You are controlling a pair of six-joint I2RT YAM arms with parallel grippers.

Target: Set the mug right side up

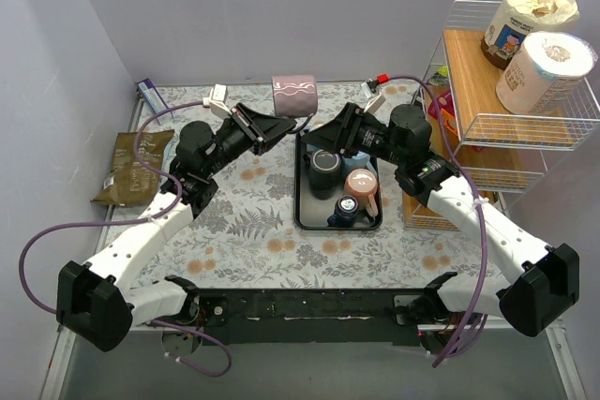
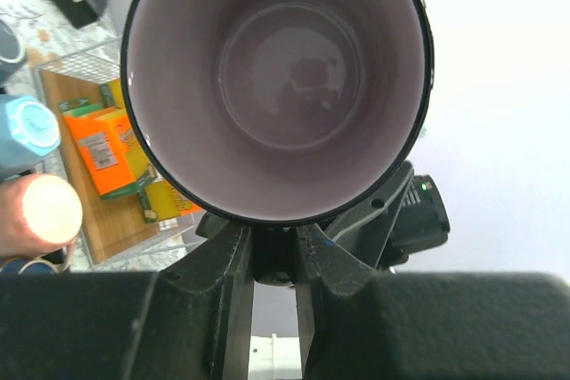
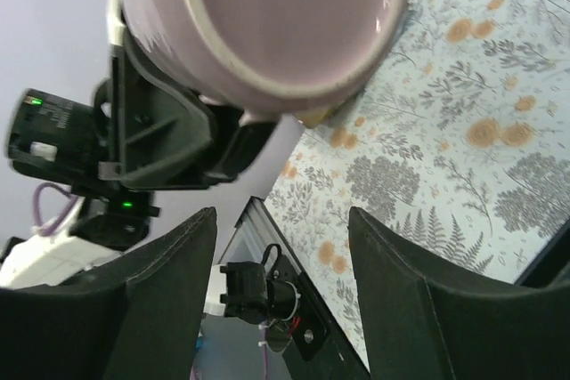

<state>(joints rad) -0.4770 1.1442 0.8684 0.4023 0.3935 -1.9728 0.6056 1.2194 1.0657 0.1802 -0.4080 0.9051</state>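
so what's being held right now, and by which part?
The mug, by the left gripper, clamped by its handle; right gripper open, empty.

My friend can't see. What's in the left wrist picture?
A mug fills the picture, its open mouth facing the camera, pale purple inside with a dark rim. The left gripper clamps its handle. At left sit orange boxes.

mug (image 1: 294, 94) behind tray (image 1: 298, 189), rack (image 1: 466, 72) right of tray
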